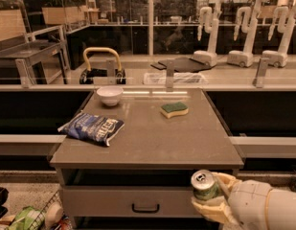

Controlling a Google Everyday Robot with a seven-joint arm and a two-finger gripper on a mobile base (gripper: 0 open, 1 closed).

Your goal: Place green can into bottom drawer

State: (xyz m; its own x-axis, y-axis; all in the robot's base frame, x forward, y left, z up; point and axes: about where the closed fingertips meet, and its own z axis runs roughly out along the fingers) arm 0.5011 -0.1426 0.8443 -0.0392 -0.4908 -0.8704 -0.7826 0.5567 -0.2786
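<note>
My gripper (212,195) is at the lower right, in front of the cabinet's right side, shut on the green can (203,185). The can is upright, green with a silver top and pull tab, held at the height of the gap under the tabletop. A drawer (133,201) with a dark handle (145,208) sits below the tabletop and looks closed. Any lower drawer is out of view below the frame.
On the brown tabletop (152,143) lie a blue chip bag (92,127), a white bowl (109,95) and a green-topped yellow sponge (174,109). A basket with packets (30,219) stands at the lower left. Other robot arms (243,32) stand behind a railing.
</note>
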